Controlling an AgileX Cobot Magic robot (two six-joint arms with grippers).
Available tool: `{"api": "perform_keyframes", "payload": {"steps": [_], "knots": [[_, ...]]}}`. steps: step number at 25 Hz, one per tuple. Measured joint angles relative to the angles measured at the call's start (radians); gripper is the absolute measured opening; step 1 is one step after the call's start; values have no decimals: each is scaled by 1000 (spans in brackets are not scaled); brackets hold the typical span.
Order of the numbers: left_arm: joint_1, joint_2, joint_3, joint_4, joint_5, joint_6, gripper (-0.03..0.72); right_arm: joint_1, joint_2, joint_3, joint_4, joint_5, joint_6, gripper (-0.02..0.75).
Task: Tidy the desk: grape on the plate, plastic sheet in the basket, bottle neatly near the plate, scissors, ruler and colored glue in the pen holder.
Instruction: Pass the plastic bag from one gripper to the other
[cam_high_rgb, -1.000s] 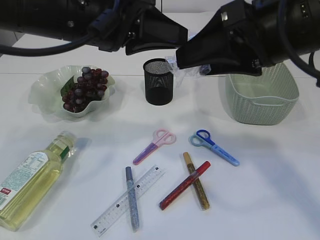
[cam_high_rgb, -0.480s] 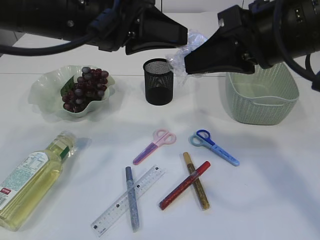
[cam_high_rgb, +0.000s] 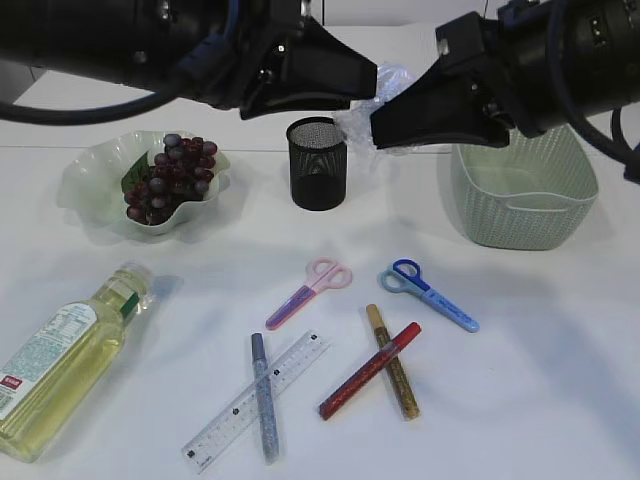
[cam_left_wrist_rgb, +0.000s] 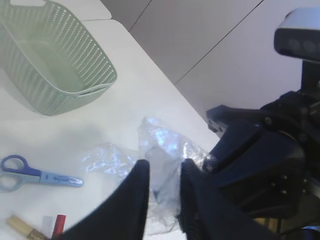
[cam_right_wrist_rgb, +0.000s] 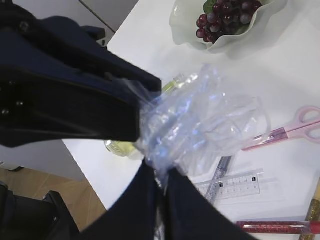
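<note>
The crumpled clear plastic sheet (cam_high_rgb: 372, 100) hangs in the air above the black mesh pen holder (cam_high_rgb: 317, 163). My right gripper (cam_right_wrist_rgb: 159, 172) is shut on the plastic sheet (cam_right_wrist_rgb: 200, 120). My left gripper (cam_left_wrist_rgb: 162, 167) is open, and the sheet (cam_left_wrist_rgb: 165, 145) shows between and beyond its fingers. The grapes (cam_high_rgb: 170, 180) lie on the pale green plate (cam_high_rgb: 95, 175). The green basket (cam_high_rgb: 520, 200) stands at the right. The bottle (cam_high_rgb: 60, 360) lies at the front left. Pink scissors (cam_high_rgb: 310, 290), blue scissors (cam_high_rgb: 428, 293), a ruler (cam_high_rgb: 290, 368) and silver (cam_high_rgb: 262, 395), red (cam_high_rgb: 370, 370) and gold (cam_high_rgb: 391, 360) glue pens lie at the front.
Both dark arms cross the top of the exterior view and meet above the pen holder. The basket (cam_left_wrist_rgb: 50, 65) looks empty in the left wrist view. The scissors, ruler and glue pens lie close together in the front middle of the white table (cam_high_rgb: 560, 380).
My right gripper has closed on the plastic sheet. My left arm has shifted slightly.
</note>
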Motion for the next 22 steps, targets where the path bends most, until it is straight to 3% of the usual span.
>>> {"api": "perform_keyframes", "payload": {"steps": [4, 7, 11, 15, 22], "knots": [[0, 0, 0, 85, -13, 0, 473, 0, 0, 0, 2, -2, 0, 15], [0, 0, 0, 187, -11, 0, 554, 0, 0, 0, 2, -2, 0, 15], [0, 0, 0, 345, 10, -61, 559, 0, 0, 0, 2, -7, 0, 15], [0, 0, 0, 573, 24, -228, 547, 0, 0, 0, 2, -39, 23, 15], [49, 0, 0, 1018, 135, -572, 424, 0, 0, 0, -79, -125, 88, 15]]}}
